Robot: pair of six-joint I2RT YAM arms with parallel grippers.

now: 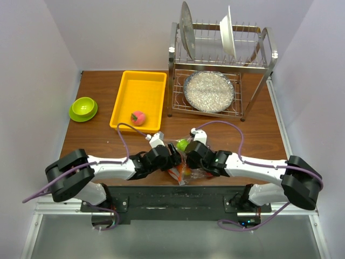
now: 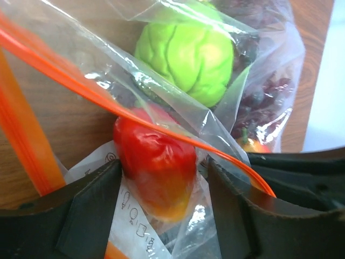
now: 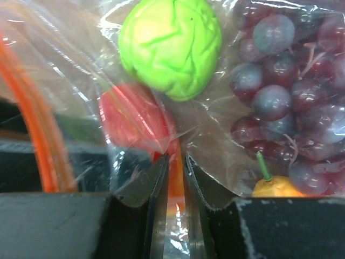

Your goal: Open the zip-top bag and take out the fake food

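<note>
The zip-top bag lies at the table's front middle, between both grippers. Its orange zip strip hangs apart in the left wrist view. Inside are a green round fruit, a dark purple grape bunch, a red piece and an orange-yellow piece with a green stem. My left gripper is open, its fingers on either side of the red piece inside the film. My right gripper is shut on the bag's film by the orange strip. A pink peach lies in the yellow tray.
A lime-green bowl sits at the far left. A metal dish rack at the back right holds two upright plates and a round metal dish. The bag is close to the table's front edge.
</note>
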